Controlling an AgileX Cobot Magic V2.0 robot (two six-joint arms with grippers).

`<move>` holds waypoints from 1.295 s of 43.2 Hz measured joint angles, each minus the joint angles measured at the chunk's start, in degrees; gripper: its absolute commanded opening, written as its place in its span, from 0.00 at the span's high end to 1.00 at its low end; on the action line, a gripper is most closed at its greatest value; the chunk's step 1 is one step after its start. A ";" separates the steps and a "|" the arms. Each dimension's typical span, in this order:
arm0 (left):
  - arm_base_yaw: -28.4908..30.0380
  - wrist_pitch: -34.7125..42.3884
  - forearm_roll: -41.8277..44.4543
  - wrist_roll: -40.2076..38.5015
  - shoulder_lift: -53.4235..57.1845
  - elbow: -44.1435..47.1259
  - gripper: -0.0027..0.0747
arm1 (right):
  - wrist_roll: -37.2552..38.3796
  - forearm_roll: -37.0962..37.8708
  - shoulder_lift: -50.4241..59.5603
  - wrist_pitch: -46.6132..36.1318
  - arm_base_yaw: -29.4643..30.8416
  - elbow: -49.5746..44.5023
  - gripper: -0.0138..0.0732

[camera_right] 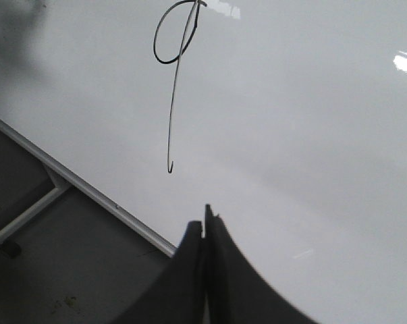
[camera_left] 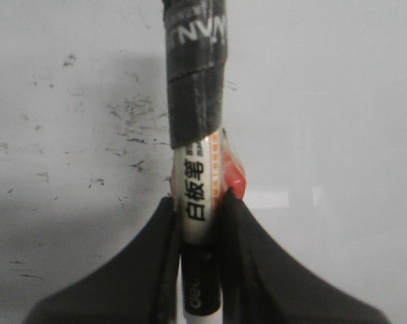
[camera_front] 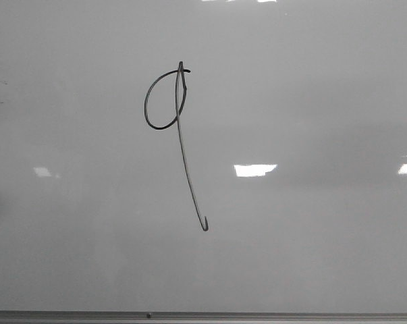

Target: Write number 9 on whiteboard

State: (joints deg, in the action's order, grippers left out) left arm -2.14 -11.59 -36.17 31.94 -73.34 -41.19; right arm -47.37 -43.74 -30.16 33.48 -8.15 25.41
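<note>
The whiteboard [camera_front: 311, 88] fills the front view, glossy pale grey. The number 9 [camera_front: 178, 128] is drawn on it in thin black line: an oval loop with a long slanted tail ending in a small hook. It also shows in the right wrist view [camera_right: 174, 88]. My left gripper [camera_left: 200, 202] is shut on a whiteboard marker [camera_left: 198, 189], white barrel with black print and a black taped upper part, pointing away over the board. My right gripper [camera_right: 204, 226] is shut and empty, above the whiteboard [camera_right: 311, 135] near its edge. Neither gripper shows in the front view.
A thin grey frame strip [camera_front: 203, 315] runs along the board's lower edge; it also shows in the right wrist view [camera_right: 88, 190], with dark floor [camera_right: 68, 270] beyond it. Dark smudge marks [camera_left: 122, 128] speckle the board under the left gripper. Bright light reflections [camera_front: 254, 170] lie on the board.
</note>
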 measured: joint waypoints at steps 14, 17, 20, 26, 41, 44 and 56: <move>-1.86 4.02 -0.45 -0.02 -9.68 -3.12 0.95 | 0.00 0.00 0.00 -0.13 0.00 -0.12 0.92; -1.90 4.02 -0.45 -0.02 -9.92 -3.26 0.91 | 0.00 0.00 0.00 -0.13 0.00 -0.12 0.92; -1.90 4.02 -0.45 -0.02 -9.95 -3.32 0.86 | 0.00 0.00 0.00 -0.13 0.00 -0.12 0.92; -1.90 4.02 -0.45 -0.02 -10.04 -3.32 0.75 | 0.00 0.00 0.00 -0.13 0.02 -0.12 0.92; -1.90 4.92 -0.45 -0.02 -10.08 -3.40 0.66 | 0.09 0.00 0.00 -0.13 0.12 -0.12 0.92; -1.90 4.96 -0.45 -0.02 -10.08 -3.40 0.61 | 0.09 0.00 0.00 -0.13 0.12 -0.21 0.92; -1.90 4.94 -0.45 -0.02 -8.23 -3.46 0.26 | 0.09 0.00 0.00 -0.13 0.12 -0.21 0.92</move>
State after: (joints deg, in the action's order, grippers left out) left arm -4.04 -6.65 -36.62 31.92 -81.57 -44.64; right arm -47.28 -43.74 -30.16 33.34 -8.03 25.20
